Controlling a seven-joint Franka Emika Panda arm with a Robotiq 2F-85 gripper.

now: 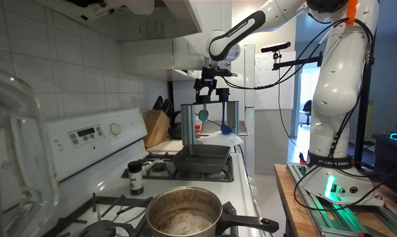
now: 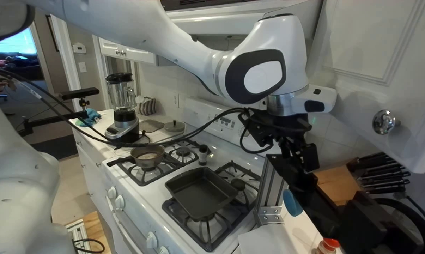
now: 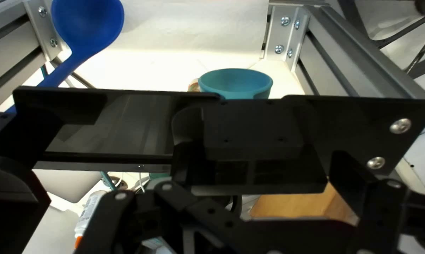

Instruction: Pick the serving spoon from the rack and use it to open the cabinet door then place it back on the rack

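Observation:
The rack (image 1: 187, 125) has grey metal legs and a black top bar (image 3: 357, 123), hung with two utensils. A teal spoon with a deep round bowl (image 1: 203, 115) hangs by a black block handle (image 3: 253, 130); its bowl also shows in the wrist view (image 3: 235, 83). A blue spoon (image 1: 225, 128) hangs beside it and shows in the wrist view (image 3: 89, 26). My gripper (image 1: 204, 96) is lowered over the teal spoon's block, its fingers (image 3: 268, 165) on either side, with a small gap at one finger. The white cabinet door (image 2: 367, 88) has a round knob (image 2: 384, 122).
A wooden knife block (image 1: 156, 128) stands behind the rack. A black square pan (image 1: 201, 159) and a pot (image 1: 185, 210) sit on the stove, with a spice jar (image 1: 135, 179) between. The range hood (image 1: 152, 26) and cabinet hang near the arm. A red-capped bottle (image 2: 327, 245) stands below the rack.

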